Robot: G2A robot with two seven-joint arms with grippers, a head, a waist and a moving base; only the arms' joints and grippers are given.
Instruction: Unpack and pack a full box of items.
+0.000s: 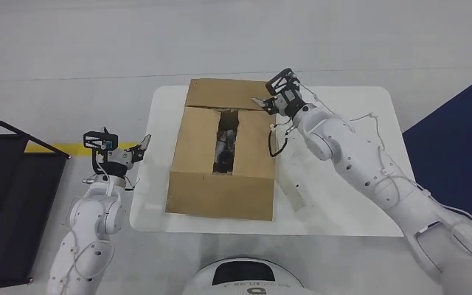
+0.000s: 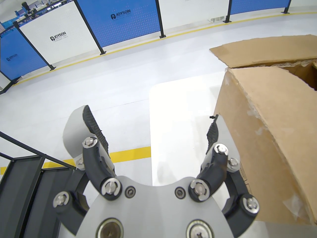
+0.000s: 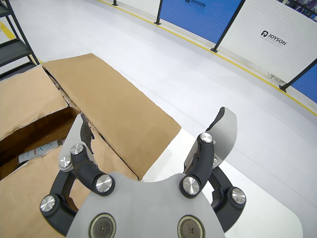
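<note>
Inside the box (image 1: 220, 205), half-closed flaps (image 1: 195, 147) partly cover the bottles (image 1: 226, 144).

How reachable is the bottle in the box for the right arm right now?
Probably not: the box flaps leave only a narrow slot over the bottle, likely too tight for the open right gripper.

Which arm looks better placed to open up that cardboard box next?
Probably the right. The right gripper, open, sits over the cardboard box, at the far end of a half-closed flap beside the gap. The left gripper, also open, hangs beside the box's side, away from the flaps.
</note>
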